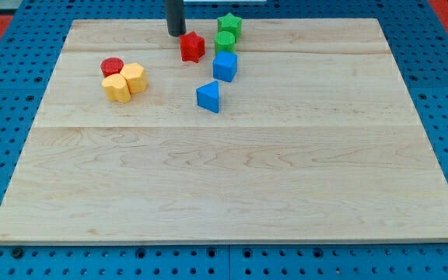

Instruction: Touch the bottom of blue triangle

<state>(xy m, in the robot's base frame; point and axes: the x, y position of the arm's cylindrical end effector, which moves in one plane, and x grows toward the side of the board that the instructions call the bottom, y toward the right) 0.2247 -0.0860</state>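
Observation:
The blue triangle lies on the wooden board, a little above and left of the middle. My tip is near the view's top, just left of the red star. It stands well above and to the left of the blue triangle, not touching it. The blue cube sits just above and right of the triangle.
A green star and a green cylinder stand above the blue cube. At the left, a red cylinder touches two yellow blocks. Blue pegboard surrounds the board.

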